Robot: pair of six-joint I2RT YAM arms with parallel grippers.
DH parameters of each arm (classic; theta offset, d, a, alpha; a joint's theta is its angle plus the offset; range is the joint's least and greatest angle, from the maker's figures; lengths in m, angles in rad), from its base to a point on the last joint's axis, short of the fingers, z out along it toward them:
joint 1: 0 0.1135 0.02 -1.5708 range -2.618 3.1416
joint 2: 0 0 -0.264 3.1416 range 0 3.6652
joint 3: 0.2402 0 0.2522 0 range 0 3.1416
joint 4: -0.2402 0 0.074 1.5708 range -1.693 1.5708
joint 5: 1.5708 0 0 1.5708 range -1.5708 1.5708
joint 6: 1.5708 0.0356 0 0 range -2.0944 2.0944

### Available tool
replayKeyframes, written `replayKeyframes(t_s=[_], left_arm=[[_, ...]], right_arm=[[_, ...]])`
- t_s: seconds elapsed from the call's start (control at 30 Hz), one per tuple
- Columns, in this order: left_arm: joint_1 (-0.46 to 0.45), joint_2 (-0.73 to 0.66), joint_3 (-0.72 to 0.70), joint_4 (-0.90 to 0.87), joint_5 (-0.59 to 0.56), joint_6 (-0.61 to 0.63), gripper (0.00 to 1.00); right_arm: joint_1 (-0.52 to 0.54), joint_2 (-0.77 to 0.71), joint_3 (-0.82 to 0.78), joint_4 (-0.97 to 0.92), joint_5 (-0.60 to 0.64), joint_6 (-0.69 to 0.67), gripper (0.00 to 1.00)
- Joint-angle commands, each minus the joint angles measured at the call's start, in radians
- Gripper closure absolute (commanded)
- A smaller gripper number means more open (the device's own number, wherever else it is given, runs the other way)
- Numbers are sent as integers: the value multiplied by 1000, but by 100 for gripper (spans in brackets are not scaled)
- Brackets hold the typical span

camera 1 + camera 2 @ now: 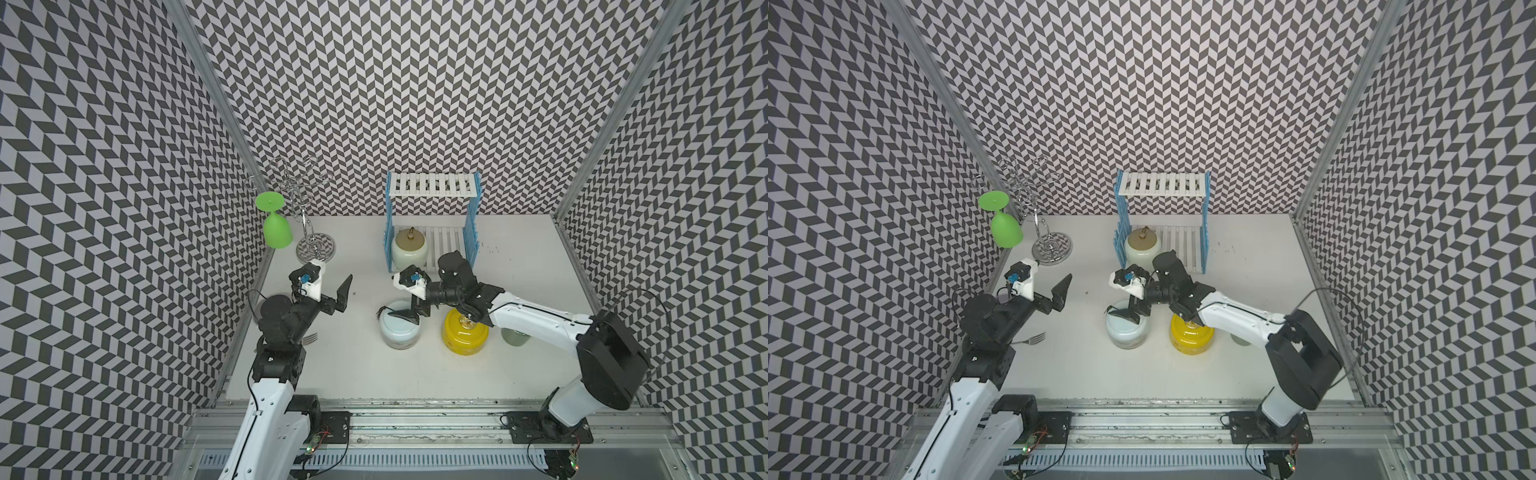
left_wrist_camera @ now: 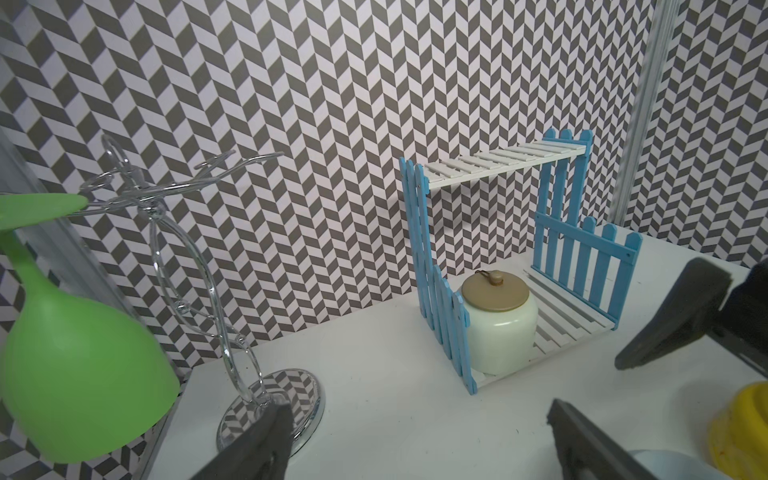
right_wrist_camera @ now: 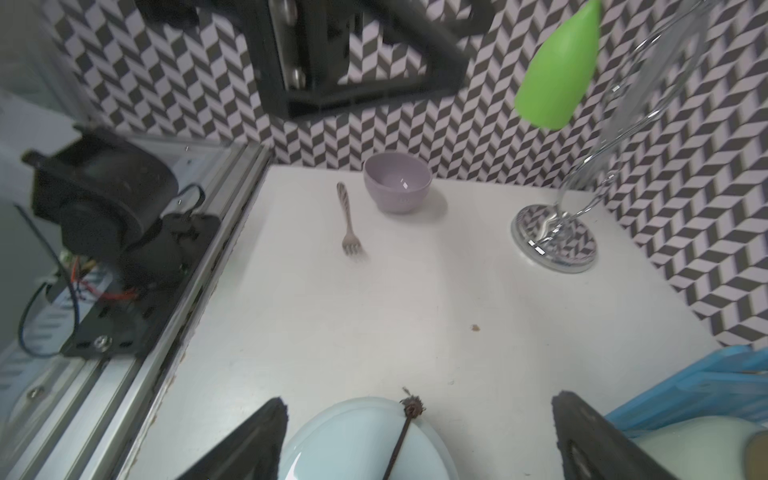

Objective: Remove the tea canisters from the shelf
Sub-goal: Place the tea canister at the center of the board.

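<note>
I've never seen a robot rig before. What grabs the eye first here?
The dizzying black-and-white chevron walls all round come first. Next is the bright green goblet hanging upside down from a chrome wire stand at the back left. Then there is the glossy yellow canister on the table in front of the blue-and-white shelf, beside the pale blue canister under the open right gripper.

Cream canister (image 1: 409, 251) (brown lid) stands on the shelf (image 1: 432, 189).
</note>
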Motion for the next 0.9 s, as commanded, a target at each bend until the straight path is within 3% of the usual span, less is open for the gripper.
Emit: replayKeyframes(t_s=[0.0, 0.4, 0.63, 0.87], left_arm=[[-22, 45, 69, -21, 28, 41, 0], [-104, 242, 161, 73, 111, 100, 0], [-155, 339, 203, 109, 119, 148, 0], [-195, 426, 258, 99, 128, 237, 0]], right_arm=[[3, -102, -26, 43, 132, 126, 0], [3, -476, -133, -48, 499, 191, 0], [-2, -585, -153, -151, 673, 189, 1], [-11, -664, -205, -178, 749, 203, 0]])
